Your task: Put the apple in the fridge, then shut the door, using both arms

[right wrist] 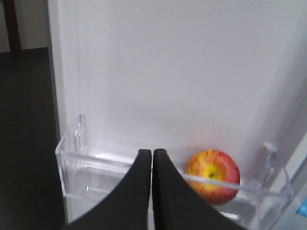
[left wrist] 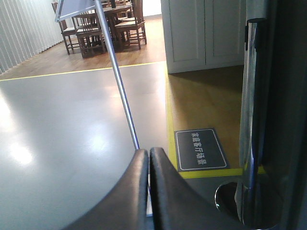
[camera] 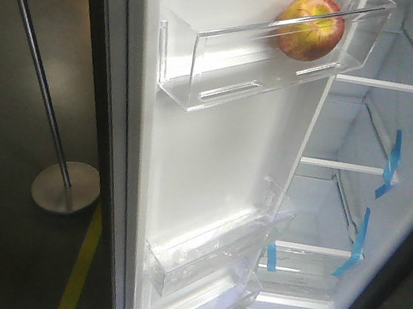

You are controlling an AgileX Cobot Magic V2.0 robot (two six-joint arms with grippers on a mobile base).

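Note:
The red and yellow apple [camera: 311, 26] lies in the top clear bin [camera: 228, 78] of the fridge door [camera: 211, 171], which stands wide open. Behind it the white fridge [camera: 355, 221] shows glass shelves with blue tape strips. In the right wrist view the apple [right wrist: 213, 176] sits in the bin [right wrist: 72, 153], just right of my right gripper [right wrist: 152, 152], whose black fingers are pressed together on nothing. My left gripper [left wrist: 149, 152] is also shut and empty, pointing at the grey floor away from the fridge. Neither arm shows in the front view.
A thin metal pole [camera: 35, 60] on a round base [camera: 65, 186] stands left of the door. Yellow floor tape [camera: 78, 276] runs beside it. The left wrist view shows the pole [left wrist: 120, 86], a floor sign [left wrist: 200, 149], a chrome bar [left wrist: 250, 120] and chairs [left wrist: 103, 26] far off.

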